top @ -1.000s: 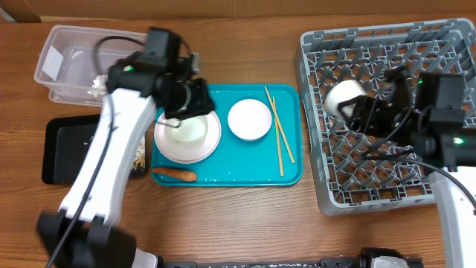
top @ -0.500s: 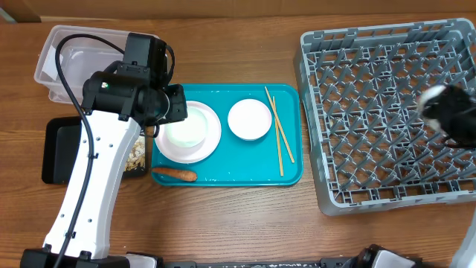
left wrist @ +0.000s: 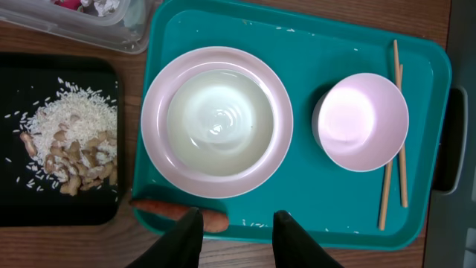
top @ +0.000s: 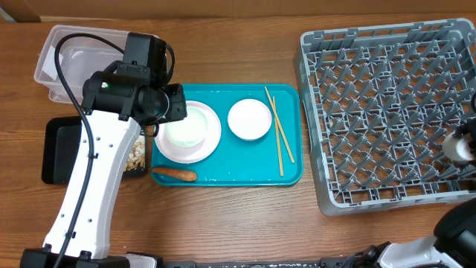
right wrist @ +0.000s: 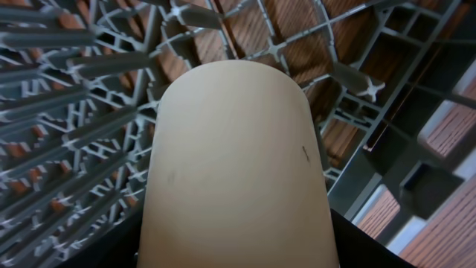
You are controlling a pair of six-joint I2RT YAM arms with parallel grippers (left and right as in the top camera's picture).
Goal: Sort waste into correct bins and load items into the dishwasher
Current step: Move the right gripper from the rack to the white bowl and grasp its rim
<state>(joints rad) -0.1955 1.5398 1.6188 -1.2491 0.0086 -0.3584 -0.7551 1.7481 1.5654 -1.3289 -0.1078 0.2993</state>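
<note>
A round white plate [top: 212,141] with a white bowl [left wrist: 217,119] on it lies on the teal tray [top: 245,160]. A smaller white bowl [top: 249,119] and wooden chopsticks [top: 279,138] lie to its right. An orange carrot [top: 175,174] lies at the tray's front left. My left gripper [left wrist: 236,223] is open and empty above the white plate. My right gripper [top: 465,147] is around a white cup [right wrist: 234,164] over the right edge of the grey dish rack [top: 379,112].
The clear tub [top: 67,67] stands at the back left, with a red wrapper and white paper [left wrist: 97,6] inside. The black tray [top: 63,149] in front of it holds rice and nut scraps [left wrist: 67,145]. My left arm [top: 111,149] crosses above it.
My right gripper has carried the white cup from the rack's left side to its far right edge. My left arm moved back a little over the plate, then held still.
</note>
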